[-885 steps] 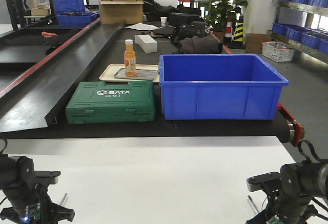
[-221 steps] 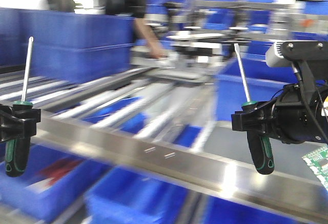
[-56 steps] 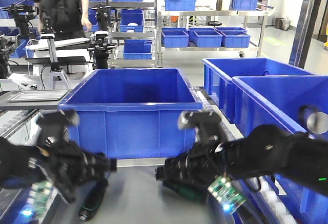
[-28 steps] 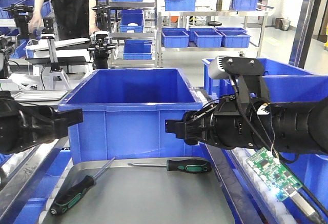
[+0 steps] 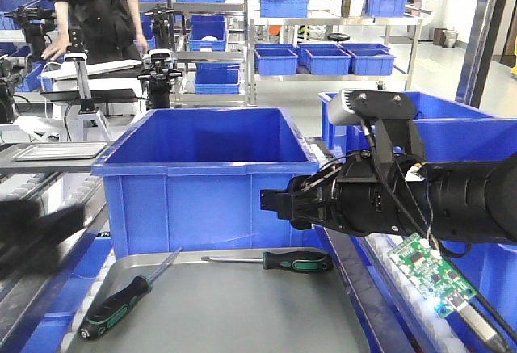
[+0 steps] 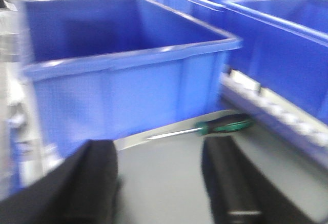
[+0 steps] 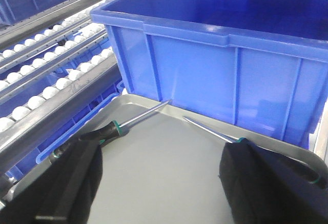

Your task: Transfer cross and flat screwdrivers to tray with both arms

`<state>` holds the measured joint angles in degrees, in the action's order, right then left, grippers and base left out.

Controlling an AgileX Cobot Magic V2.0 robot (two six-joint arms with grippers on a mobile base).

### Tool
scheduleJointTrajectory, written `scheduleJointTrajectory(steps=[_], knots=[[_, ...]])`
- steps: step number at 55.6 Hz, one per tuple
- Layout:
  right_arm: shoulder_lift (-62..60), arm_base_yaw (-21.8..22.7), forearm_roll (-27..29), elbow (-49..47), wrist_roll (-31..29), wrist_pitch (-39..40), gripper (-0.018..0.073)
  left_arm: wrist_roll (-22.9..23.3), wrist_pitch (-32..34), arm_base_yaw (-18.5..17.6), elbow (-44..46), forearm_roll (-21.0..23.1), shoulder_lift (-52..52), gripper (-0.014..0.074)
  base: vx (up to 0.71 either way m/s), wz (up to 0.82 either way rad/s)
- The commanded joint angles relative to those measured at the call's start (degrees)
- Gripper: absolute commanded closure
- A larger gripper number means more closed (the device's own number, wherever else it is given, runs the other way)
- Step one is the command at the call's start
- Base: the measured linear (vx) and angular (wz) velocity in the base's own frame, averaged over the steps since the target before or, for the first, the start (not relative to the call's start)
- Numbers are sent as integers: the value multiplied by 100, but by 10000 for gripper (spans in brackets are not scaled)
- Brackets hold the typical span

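Observation:
The grey metal tray [image 5: 242, 321] lies low in the front view, with both black-and-green screwdrivers flat in it. One screwdriver [image 5: 121, 306] lies aslant at the tray's left. The other [image 5: 295, 261] lies crosswise near the far rim. My right gripper [image 5: 279, 203] hangs above the tray, open and empty. My left arm [image 5: 44, 224] is a dark blur at the left edge. In the left wrist view my left gripper [image 6: 161, 183] is open over the tray [image 6: 169, 167], with one screwdriver [image 6: 225, 125] ahead. In the right wrist view my right gripper [image 7: 164, 183] is open, with both screwdrivers [image 7: 102, 131] [image 7: 210, 130] on the tray [image 7: 164, 162].
A deep blue bin [image 5: 210, 167] stands right behind the tray. More blue bins [image 5: 420, 127] stand at the right. Roller conveyor lanes [image 7: 46, 85] run along the tray's left. A person [image 5: 97, 22] stands at a bench at the back left.
Earlier both grippers were low at the tray with the screwdrivers. Both have let go and risen. Since half a second ago the left arm has swung away down and left; the right arm is still.

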<state>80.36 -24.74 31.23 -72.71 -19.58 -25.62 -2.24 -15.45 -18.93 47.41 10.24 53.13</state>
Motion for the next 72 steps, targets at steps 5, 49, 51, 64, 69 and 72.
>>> scheduleJointTrajectory(steps=[5, 49, 51, 64, 69, 72], knots=[[-197, 35, 79, -176, -33, 364, 1, 62, 1215, 679, -1446, -83, -1371, 370, 0, 0], [-197, 35, 79, -176, -33, 335, 13, 62, 768, 1843, -4732, -503, -5371, 603, 0, 0], [-197, 35, 79, -176, -33, 335, 13, 62, 768, 1843, -4732, -503, -5371, 603, 0, 0], [-197, 35, 79, -176, -33, 327, 13, 62, 768, 1843, -4732, -503, -5371, 603, 0, 0], [-197, 35, 79, -176, -33, 320, 13, 62, 768, 1843, -4732, -503, -5371, 603, 0, 0], [-210, 35, -83, -176, -60, 307, 13, 62, 768, 1843, -4732, -503, -5371, 603, 0, 0]])
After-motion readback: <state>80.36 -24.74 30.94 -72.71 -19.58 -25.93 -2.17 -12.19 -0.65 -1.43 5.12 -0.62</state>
